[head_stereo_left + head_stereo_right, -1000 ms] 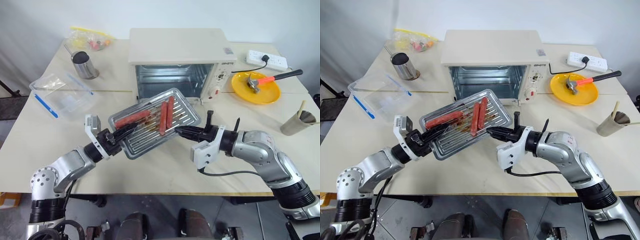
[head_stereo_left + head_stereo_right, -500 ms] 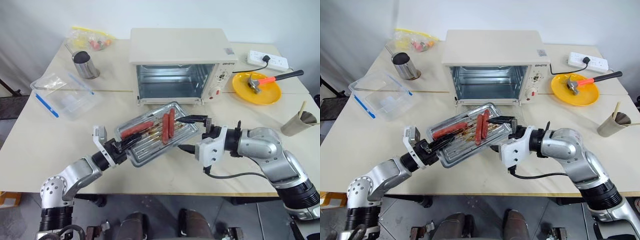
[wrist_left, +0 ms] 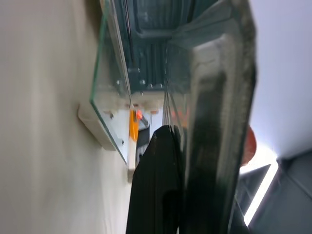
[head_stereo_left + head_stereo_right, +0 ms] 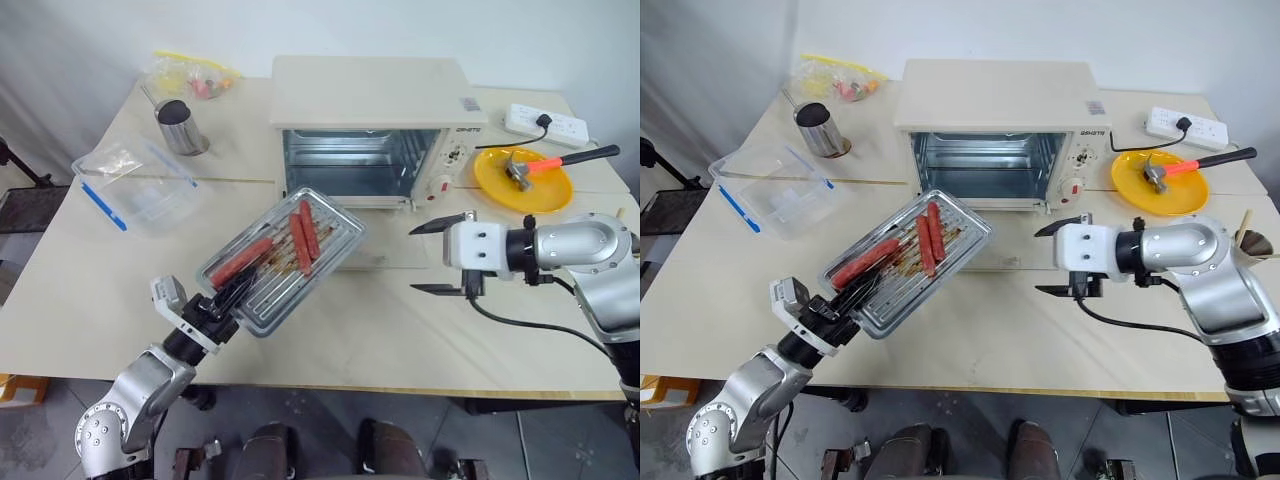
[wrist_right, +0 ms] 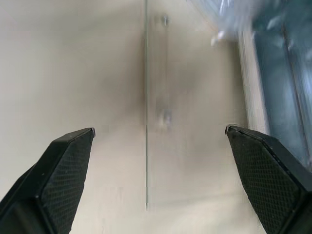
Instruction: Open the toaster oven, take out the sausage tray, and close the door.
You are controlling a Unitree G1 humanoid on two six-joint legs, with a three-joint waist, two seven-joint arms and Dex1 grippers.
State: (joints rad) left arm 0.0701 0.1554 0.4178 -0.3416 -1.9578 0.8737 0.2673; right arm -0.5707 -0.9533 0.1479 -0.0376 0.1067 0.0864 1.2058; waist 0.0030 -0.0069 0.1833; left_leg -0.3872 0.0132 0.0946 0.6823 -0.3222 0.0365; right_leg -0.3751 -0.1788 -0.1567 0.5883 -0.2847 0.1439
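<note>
left claw (image 4: 232,293): closed on the near corner of the sausage tray (image 4: 283,258), holding it up over the table (image 4: 90,290), tilted with its far end higher.
sausage tray: silver, ridged bottom, out of the toaster oven (image 4: 372,127) and in front of it toward the robot's left; the left wrist view shows its rim edge-on beside the black fingers (image 3: 156,185).
sausages (image 4: 300,236): three, reddish-brown; two lie side by side toward the far end of the tray, one lies nearer the claw.
right claw (image 4: 438,257): spread wide, holding nothing, turned so one finger is above the other (both tips point toward the robot's left); it hangs in front of the oven's control panel side, apart from the tray.
right wrist view: the two fingertips (image 5: 63,165) stand far apart with bare table and the edge of the glass panel between them.
toaster oven: cream-white, at the back middle of the table, cavity open and bare inside.
door (image 4: 1025,250): let down flat onto the table in front of the oven; its glass is hard to make out from the head views.
yellow plate (image 4: 523,178): right of the oven, with a hammer (image 4: 545,162) lying across it.
power strip (image 4: 545,120): behind the plate.
metal cup (image 4: 181,126): back left.
clear box (image 4: 135,184): left, with a blue-edged lid.
</note>
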